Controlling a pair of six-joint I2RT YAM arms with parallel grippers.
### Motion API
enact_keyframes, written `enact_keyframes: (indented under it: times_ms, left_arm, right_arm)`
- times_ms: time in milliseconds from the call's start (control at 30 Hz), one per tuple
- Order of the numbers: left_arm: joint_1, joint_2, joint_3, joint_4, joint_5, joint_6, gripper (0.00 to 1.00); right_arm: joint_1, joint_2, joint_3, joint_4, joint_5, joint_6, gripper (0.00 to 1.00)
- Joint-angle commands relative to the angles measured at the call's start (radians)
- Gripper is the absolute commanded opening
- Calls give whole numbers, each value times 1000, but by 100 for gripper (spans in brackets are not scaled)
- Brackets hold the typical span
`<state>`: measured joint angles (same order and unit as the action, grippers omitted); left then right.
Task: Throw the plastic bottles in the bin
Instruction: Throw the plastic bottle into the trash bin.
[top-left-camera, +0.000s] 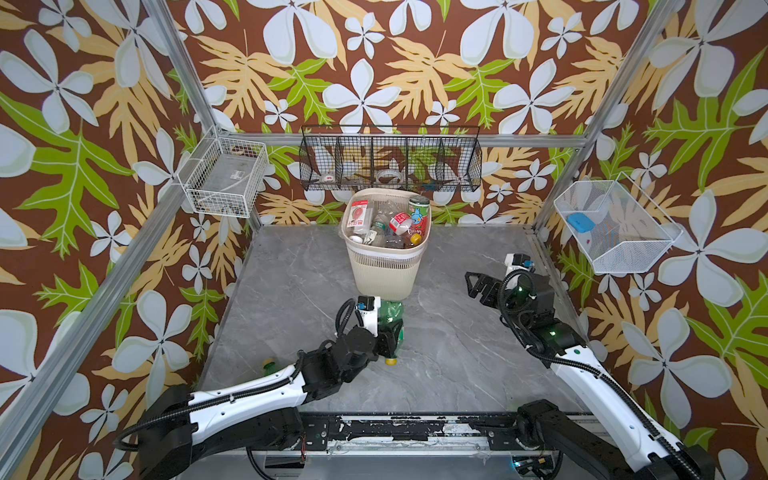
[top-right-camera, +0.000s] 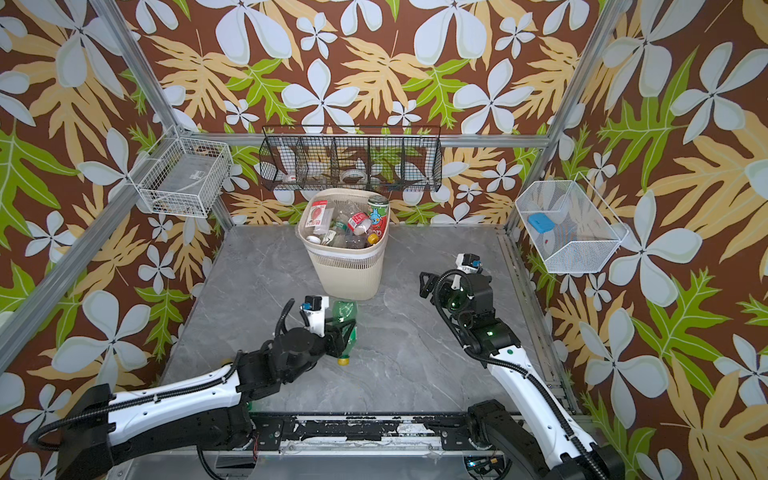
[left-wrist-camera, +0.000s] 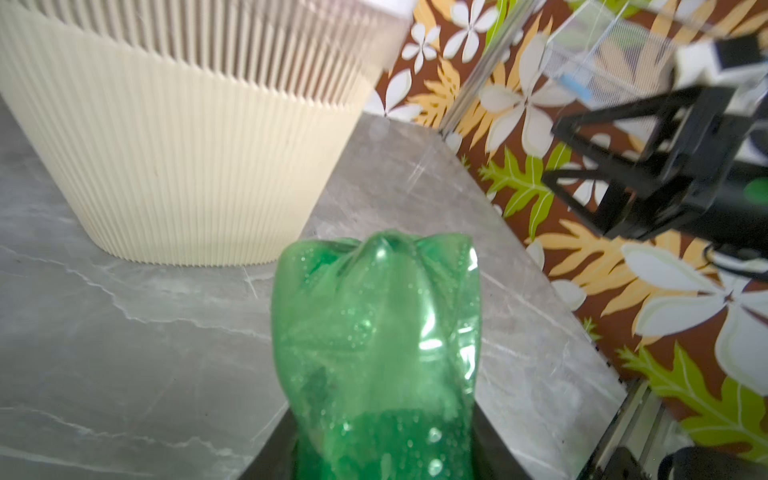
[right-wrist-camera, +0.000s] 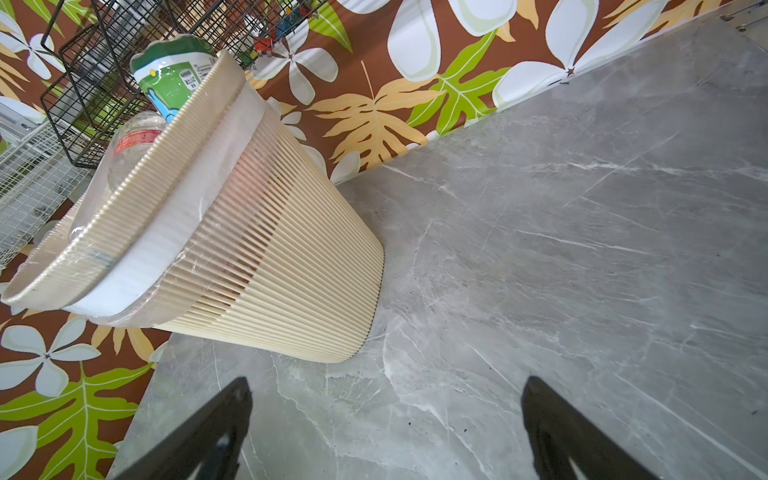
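A crumpled green plastic bottle (top-left-camera: 392, 316) (top-right-camera: 345, 318) (left-wrist-camera: 374, 328) with a yellow cap hangs above the grey table just in front of the bin. My left gripper (top-left-camera: 390, 340) (top-right-camera: 341, 337) (left-wrist-camera: 382, 440) is shut on its middle. The beige bin (top-left-camera: 384, 272) (top-right-camera: 347, 276) (left-wrist-camera: 187, 158) (right-wrist-camera: 282, 282) stands at the back centre, heaped with several bottles (top-left-camera: 388, 226) (top-right-camera: 347, 224). Another green bottle with a yellow cap (top-left-camera: 269, 365) lies at the table's left edge, beside my left arm. My right gripper (top-left-camera: 473, 284) (top-right-camera: 426, 284) (right-wrist-camera: 386, 399) hovers open and empty to the right of the bin.
A black wire basket (top-left-camera: 390, 164) hangs on the back wall above the bin. White wire baskets hang on the left wall (top-left-camera: 226, 183) and the right wall (top-left-camera: 615, 226). Aluminium frame posts stand at the table's back corners.
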<state>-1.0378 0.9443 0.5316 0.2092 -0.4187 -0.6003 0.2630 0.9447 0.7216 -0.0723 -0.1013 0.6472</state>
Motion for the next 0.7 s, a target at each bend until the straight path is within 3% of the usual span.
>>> enact_keyframes:
  times_ms: [0,133,267,533,667]
  left_arm:
    - [40,-89,10,26,-46,36,43]
    - [122,-150,94,-13,-14,125,45]
    - [200,-94,243,-39,38,232,46]
    - [417,270,680,-67,253,388,46]
    - [476,475,925,-122,307,425,45]
  right_arm:
    - [-2,5,-4,38,-9,7,99]
    - [-1,9,-6,42,-10,8,99]
    - [-1,9,-7,43,-11,9,100]
    - [-1,-7,8,20,-3,-1,100]
    - [-1,-14,13,13,2,-4,100]
